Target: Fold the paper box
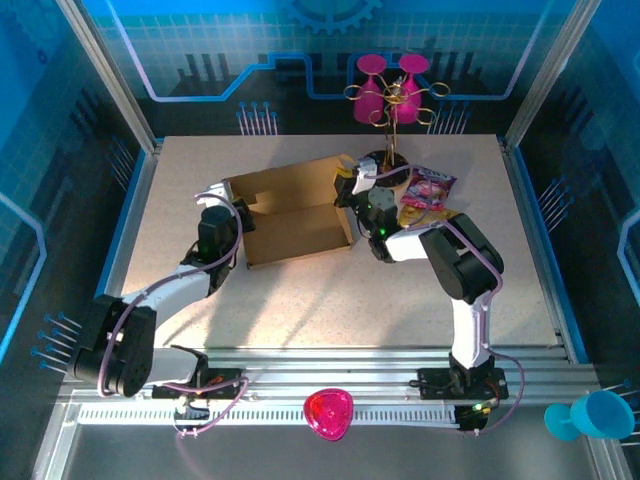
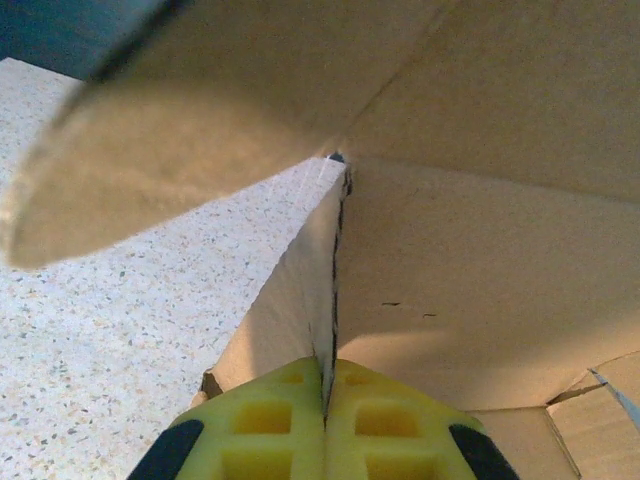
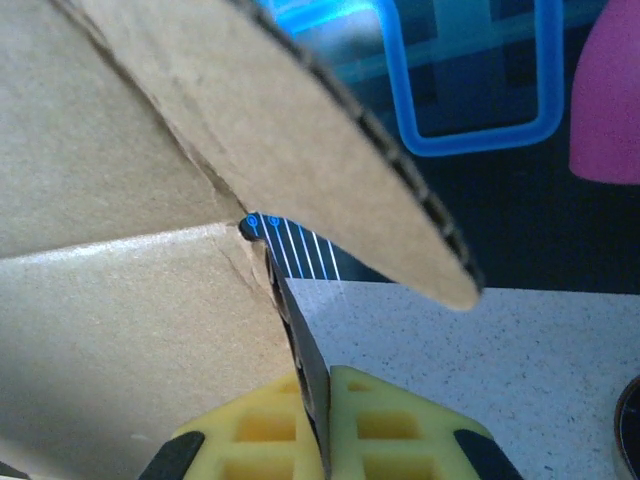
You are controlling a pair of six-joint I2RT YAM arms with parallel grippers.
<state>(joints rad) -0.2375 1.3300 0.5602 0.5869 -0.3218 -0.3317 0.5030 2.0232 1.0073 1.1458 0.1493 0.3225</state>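
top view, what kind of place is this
Probably an enclosed robot demo booth: blue circuit-patterned wall panels, metal frame posts, and a speckled table with left arm and right arm bolted to a slotted rail.

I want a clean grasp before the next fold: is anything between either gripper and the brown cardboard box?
Nothing visible. The left gripper and right gripper each pinch a wall of the plain brown cardboard box directly between their yellow fingers.
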